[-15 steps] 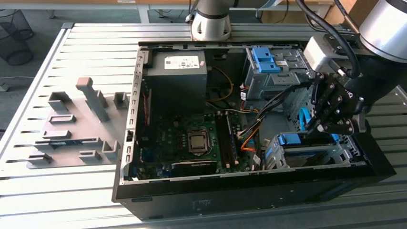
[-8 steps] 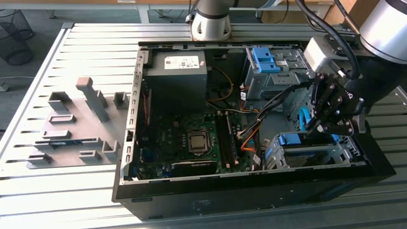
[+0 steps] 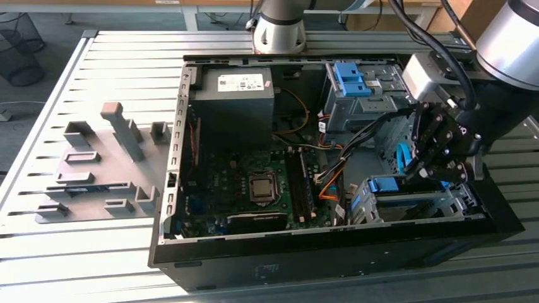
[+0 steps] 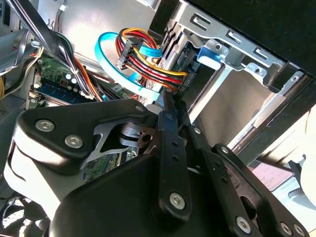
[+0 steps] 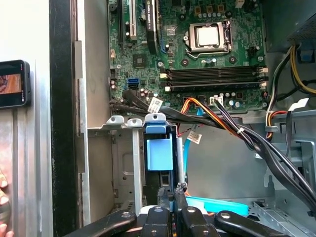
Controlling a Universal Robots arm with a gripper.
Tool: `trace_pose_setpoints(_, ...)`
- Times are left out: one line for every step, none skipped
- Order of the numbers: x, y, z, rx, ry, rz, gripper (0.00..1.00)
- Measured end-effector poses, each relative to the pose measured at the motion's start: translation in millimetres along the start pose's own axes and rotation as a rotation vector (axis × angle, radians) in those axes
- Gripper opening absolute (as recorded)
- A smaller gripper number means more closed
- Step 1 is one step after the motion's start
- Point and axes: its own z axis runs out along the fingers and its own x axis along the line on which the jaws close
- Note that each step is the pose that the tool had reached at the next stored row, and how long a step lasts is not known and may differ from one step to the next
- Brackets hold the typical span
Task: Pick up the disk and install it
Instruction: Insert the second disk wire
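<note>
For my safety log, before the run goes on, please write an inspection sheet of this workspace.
Surface: slatted metal table carrying an open computer case.
Job's things: the disk, in its blue carrier, stands in the drive cage.
Clutter: grey fixture plate on the exterior view's left of the case.
Grippers: the gripper hangs close by the disk.
Cables: orange and black bundle crosses beside the cage; light blue cable loops nearby.
Surroundings: wire basket on the floor; a person's hand outside the case.

Slatted grey metal table (image 3: pixel 101 252), dark wire wastebasket (image 3: pixel 21 47) on grey floor (image 3: pixel 50 28) at the exterior view's left, daylight from above.
</note>
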Motion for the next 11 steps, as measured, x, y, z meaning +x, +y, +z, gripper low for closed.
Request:
trace_pose_setpoints(0.0, 0.0, 0.0, 0.0001, -0.0001, 0.000, 0.16)
trace_pose_setpoints(0.0, 0.0, 0.0, 0.0001, -0.0002, 0.000, 0.16)
trace_pose_setpoints(0.1, 0.0, 0.0, 0.0001, -0.0002, 0.000, 0.16)
trace_pose_setpoints(0.2, 0.0, 0.0, 0.0001, -0.0001, 0.000, 0.16)
trace_pose_setpoints(0.2, -0.1, 0.1, 0.0001, -0.0002, 0.000, 0.16)
trace_pose_setpoints(0.3, -0.1, 0.1, 0.0001, -0.0002, 0.000, 0.16)
trace_pose_setpoints(0.4, -0.1, 0.1, 0.0002, 0.0000, 0.000, 0.16)
trace_pose_setpoints(0.4, -0.1, 0.2, 0.0001, -0.0004, 0.000, 0.17)
trace_pose_setpoints(0.4, -0.1, 0.3, 0.0001, -0.0007, 0.000, 0.17)
trace_pose_setpoints(0.4, -0.1, 0.3, 0.0001, -0.0007, 0.000, 0.23)
trace_pose_setpoints(0.4, -0.1, 0.2, 0.0000, -0.0006, 0.000, 0.23)
